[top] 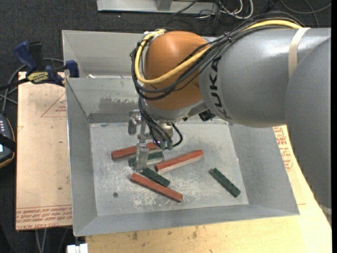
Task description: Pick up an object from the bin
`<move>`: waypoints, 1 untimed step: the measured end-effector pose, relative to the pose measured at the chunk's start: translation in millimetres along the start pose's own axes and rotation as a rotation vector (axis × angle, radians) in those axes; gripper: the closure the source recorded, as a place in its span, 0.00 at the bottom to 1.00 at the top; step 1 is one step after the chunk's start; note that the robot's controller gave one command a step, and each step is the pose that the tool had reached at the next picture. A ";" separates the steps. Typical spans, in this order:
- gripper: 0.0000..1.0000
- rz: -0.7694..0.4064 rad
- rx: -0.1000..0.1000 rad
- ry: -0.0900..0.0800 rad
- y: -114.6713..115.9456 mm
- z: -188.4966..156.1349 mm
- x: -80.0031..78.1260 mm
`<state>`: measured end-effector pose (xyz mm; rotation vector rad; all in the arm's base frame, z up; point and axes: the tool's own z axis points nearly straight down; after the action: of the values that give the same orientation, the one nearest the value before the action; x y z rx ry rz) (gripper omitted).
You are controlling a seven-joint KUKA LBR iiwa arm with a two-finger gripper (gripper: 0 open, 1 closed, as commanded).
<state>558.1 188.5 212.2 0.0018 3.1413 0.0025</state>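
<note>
In the camera view we see the gripper [140,161] low in the bin [79,141], among 3 red-brown bars [179,161] and 2 dark green bars [157,177] at the middle. We cannot tell if it is wide or narrow. The arm [253,73] reads "KUKA".

text: "UKA" lettering [217,91] | on: grey arm [263,73] | first letter hidden by cables

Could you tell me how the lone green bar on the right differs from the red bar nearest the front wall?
The green bar is dark green; the red bar is reddish-brown. The green bar is shorter. It lies apart from everything, while the red bar sits in the cluster by the pincer. Both are slim, flat-lying sticks.
</note>
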 end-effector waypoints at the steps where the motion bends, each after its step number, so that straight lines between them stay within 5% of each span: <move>1: 0.00 0.182 0.002 0.004 -36.4 144.5 -52.8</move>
<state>610.9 152.3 67.6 0.2884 3.1322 -0.0010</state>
